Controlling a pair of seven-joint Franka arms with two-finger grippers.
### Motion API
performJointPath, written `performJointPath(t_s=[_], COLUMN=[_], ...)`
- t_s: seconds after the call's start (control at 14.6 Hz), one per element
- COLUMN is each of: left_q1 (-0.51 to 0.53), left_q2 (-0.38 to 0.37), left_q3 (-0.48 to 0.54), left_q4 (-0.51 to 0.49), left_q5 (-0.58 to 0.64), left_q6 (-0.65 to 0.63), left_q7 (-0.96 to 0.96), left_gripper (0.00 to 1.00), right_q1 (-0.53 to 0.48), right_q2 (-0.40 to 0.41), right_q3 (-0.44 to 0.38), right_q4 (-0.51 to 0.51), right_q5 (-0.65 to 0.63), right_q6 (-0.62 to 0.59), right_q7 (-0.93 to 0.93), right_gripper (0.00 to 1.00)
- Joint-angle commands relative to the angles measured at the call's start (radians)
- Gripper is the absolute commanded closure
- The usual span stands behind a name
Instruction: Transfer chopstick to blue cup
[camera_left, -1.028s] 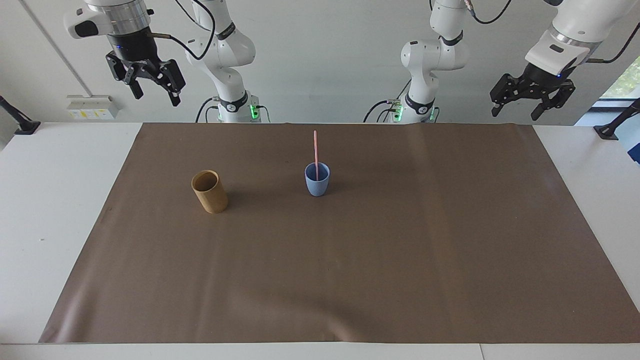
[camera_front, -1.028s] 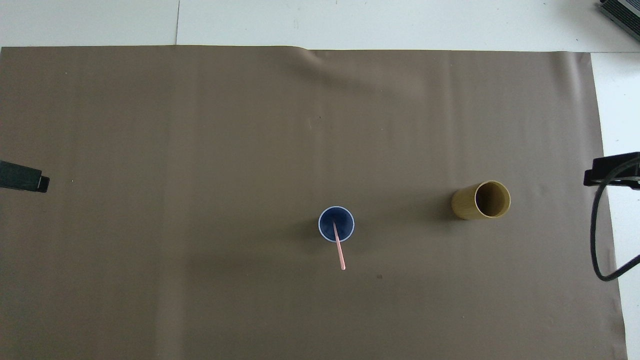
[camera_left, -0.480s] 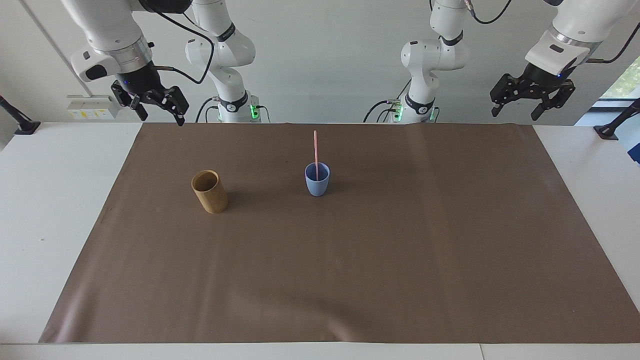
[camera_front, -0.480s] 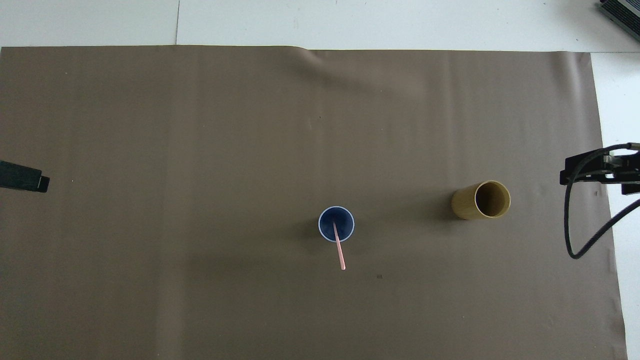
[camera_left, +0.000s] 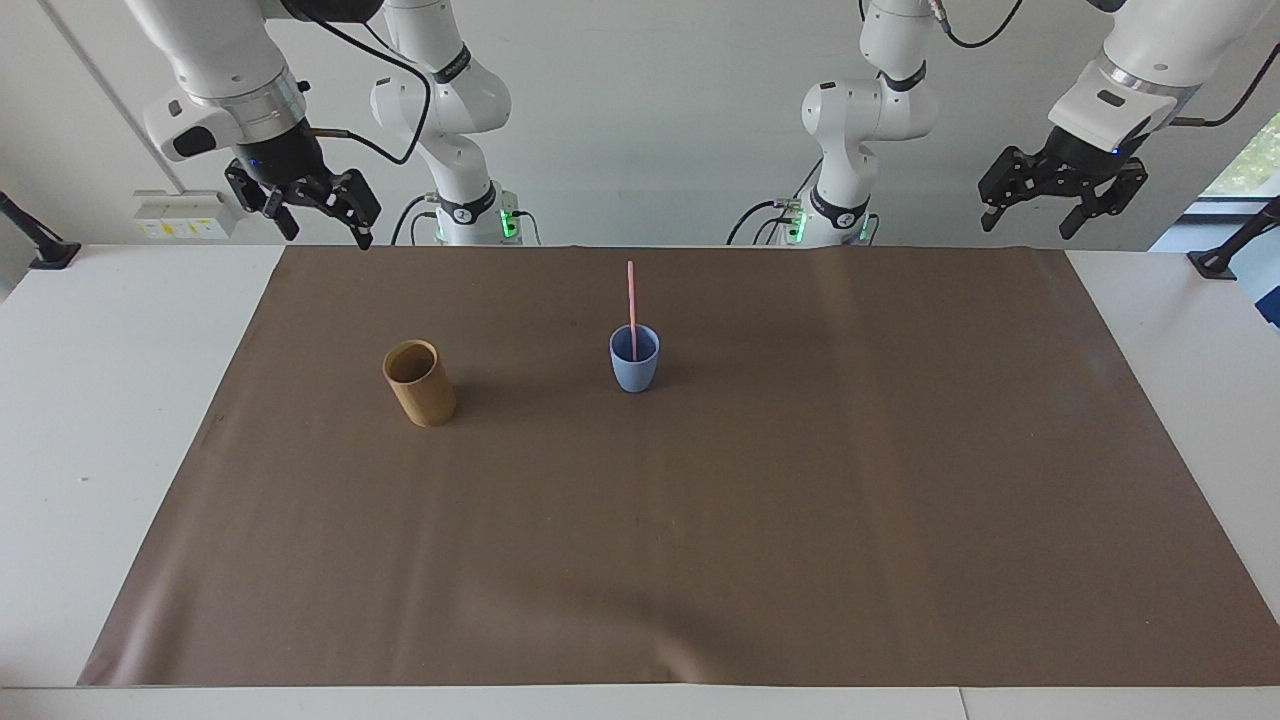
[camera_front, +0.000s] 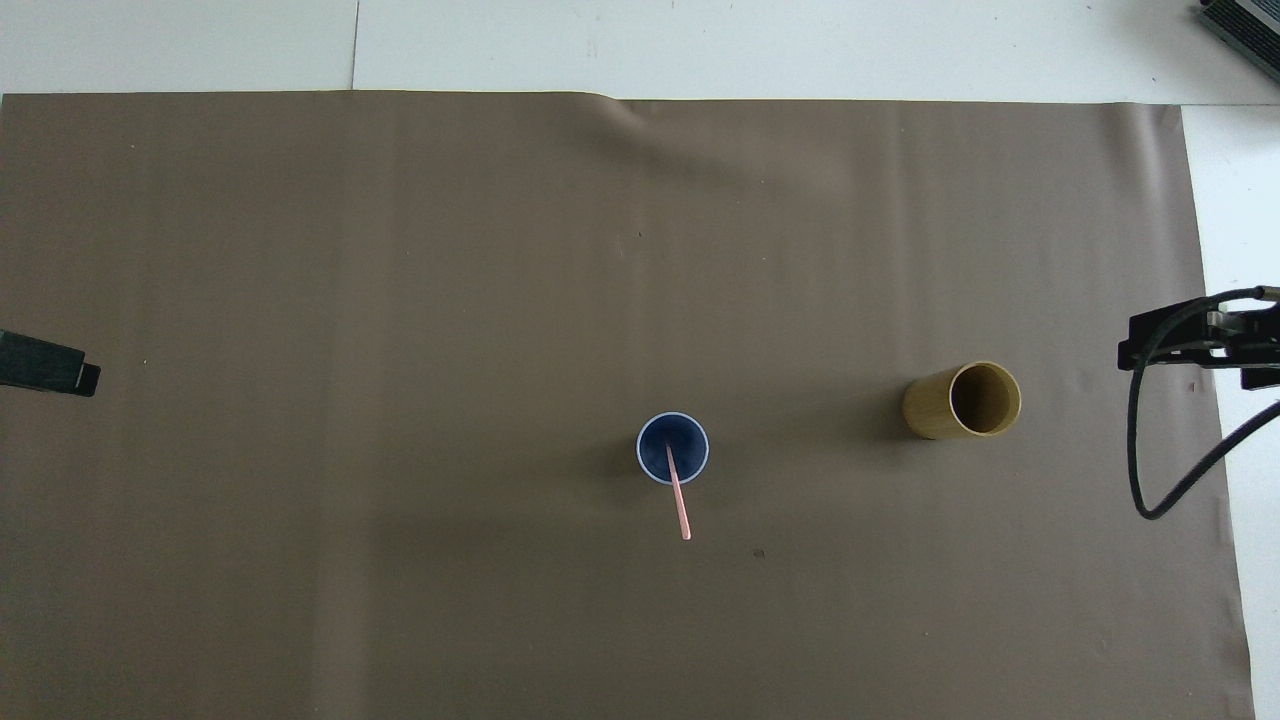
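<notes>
Facing view: the chopstick (camera_left: 631, 300) stands nearly upright in the blue cup (camera_left: 634, 359), lower end inside, upper end well above the rim. The cup sits on a brown mat (camera_left: 700, 520) covering the worktop (camera_left: 90, 400). A tan cup (camera_left: 419, 383) stands well apart, toward the right arm's end. The right gripper (camera_left: 315, 215) hangs over the mat's edge at its own end, fingers spread, holding nothing. The left gripper (camera_left: 1040, 212) hangs over the worktop's other end, fingers spread and empty.

Overhead view: the chopstick (camera_front: 679, 496) leans out of the blue cup (camera_front: 673, 448) toward the robots. The tan cup (camera_front: 963, 401) is empty. The right gripper (camera_front: 1195, 340) shows only at the frame edge over the mat's (camera_front: 400, 250) border.
</notes>
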Motion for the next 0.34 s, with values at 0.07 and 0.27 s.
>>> performJointPath(t_s=[0.07,0.27], left_q1=[0.017,0.017], left_q2=[-0.027,-0.027], left_q3=[-0.012,-0.012], left_q4=[-0.03,-0.031], left_q5=[0.015,0.01], left_q6=[-0.007,-0.005], left_q7=[0.001,0.001], left_gripper=[0.0,0.0], right_q1=[-0.014,-0.015], right_q2=[-0.027,-0.027], right_q3=[0.014,0.016], right_q4=[-0.04,-0.042], right_q5=[-0.007,-0.021], right_q6=[0.038,0.049], right_q7=[-0.029,-0.028], right_gripper=[0.0,0.0])
